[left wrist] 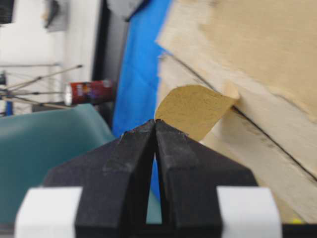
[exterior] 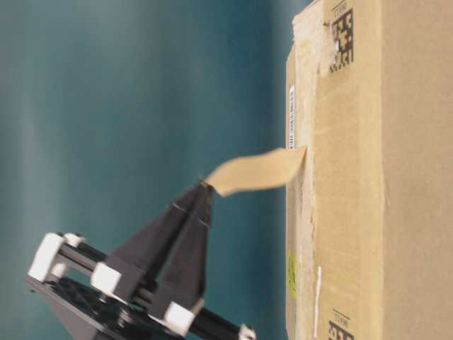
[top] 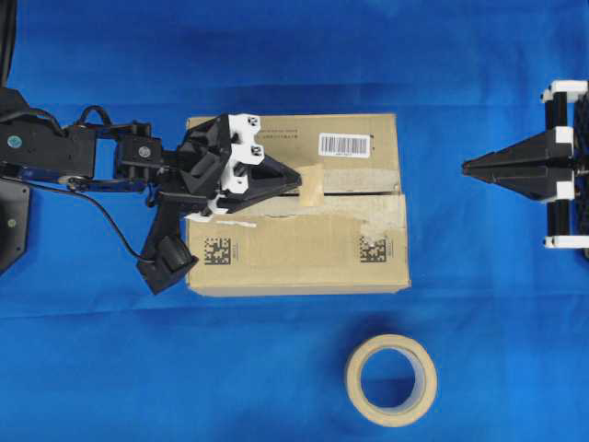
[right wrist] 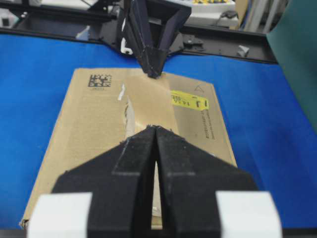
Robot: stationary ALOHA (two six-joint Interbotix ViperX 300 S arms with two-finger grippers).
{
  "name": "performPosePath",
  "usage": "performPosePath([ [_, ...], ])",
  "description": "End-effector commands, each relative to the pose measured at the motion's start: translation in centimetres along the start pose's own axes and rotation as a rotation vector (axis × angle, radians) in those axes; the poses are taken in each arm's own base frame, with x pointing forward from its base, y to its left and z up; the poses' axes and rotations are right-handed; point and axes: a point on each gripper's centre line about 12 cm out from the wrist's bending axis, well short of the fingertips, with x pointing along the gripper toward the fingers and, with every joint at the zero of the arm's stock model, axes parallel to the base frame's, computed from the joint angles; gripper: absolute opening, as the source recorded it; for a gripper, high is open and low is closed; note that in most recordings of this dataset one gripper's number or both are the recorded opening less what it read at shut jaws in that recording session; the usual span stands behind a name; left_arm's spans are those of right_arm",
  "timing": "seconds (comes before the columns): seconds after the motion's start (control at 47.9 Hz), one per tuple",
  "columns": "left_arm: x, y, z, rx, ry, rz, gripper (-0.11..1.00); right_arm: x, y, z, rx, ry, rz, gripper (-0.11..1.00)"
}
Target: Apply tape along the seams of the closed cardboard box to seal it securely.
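- Your short tan-brown square of packing tape sits mid-top of the brown rectangular cardboard box, one end stuck beside the thin dark seam slit, the other curling up.
- Your left gripper pinches that lifted end.
- Your right gripper hangs shut and empty near the blue cloth's right edge.
- A beige ring-shaped tape roll lies by the cloth's near edge.

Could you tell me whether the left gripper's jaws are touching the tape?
Touching: the table-level view shows the left gripper pinching the tape at its free end.
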Motion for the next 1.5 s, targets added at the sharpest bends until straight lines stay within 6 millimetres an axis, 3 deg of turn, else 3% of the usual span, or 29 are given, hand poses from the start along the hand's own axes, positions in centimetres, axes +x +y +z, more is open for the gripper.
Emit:
performPosePath([
  [0.0, -0.7, 0.6, 0.2, -0.007, -0.004, 0.015, 0.01, 0.2, 0.0, 0.6, 0.003, -0.029, -0.002, 0.00],
  [0.439, -1.0, -2.0, -1.1, -0.012, 0.036, -0.122, 0.01, 2.7, -0.2, 0.2, 0.016, -0.043, -0.014, 0.00],
  [0.627, -1.0, -2.8, -1.2, -0.010, 0.039, -0.148, 0.01, 5.1, -0.4, -0.4, 0.035, -0.017, -0.027, 0.00],
  [0.919, -1.3, -3.9, -1.3, 0.012, 0.041, -0.175, 0.01, 10.5, -0.7, -0.9, 0.083, 0.034, -0.059, 0.01],
  [1.003, -1.3, -4.0, -1.3, 0.013, 0.041, -0.177, 0.01, 12.1, -0.8, -1.0, 0.094, 0.042, -0.067, 0.10],
  [1.149, -1.3, -4.1, -1.4, 0.015, 0.041, -0.178, 0.01, 14.6, -0.7, -0.7, 0.095, 0.048, -0.067, 0.45],
  [1.212, -1.3, -4.0, -1.4, 0.014, 0.042, -0.178, 0.01, 15.3, -0.7, -0.7, 0.093, 0.056, -0.066, 0.55],
  [1.483, -1.4, -4.2, -1.4, 0.015, 0.042, -0.181, 0.01, 16.8, -0.7, -1.7, 0.093, 0.095, -0.067, 0.49],
])
